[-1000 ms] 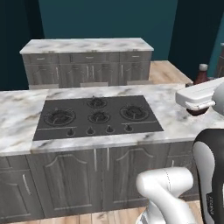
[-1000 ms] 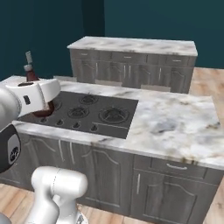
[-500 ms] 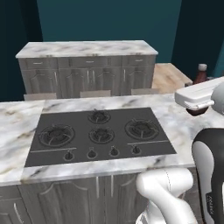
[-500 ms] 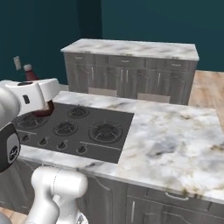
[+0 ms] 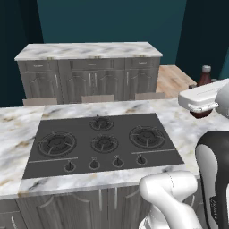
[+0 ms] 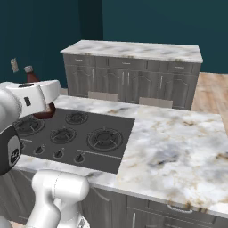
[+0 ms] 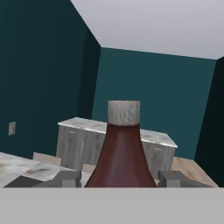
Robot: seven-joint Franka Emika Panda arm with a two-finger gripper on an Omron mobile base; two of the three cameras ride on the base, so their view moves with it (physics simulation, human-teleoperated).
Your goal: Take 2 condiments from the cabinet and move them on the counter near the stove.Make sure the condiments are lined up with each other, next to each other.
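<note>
I am looking into a home kitchen. A black gas stove (image 5: 103, 143) with four burners and a front row of knobs sits sunk into a veined marble counter (image 6: 178, 147) over grey panelled cabinets (image 6: 147, 213). Beyond the stove stands a second marble-topped run of grey cabinets (image 5: 89, 74) against teal walls (image 5: 107, 20), on wood flooring (image 5: 172, 78).
</note>
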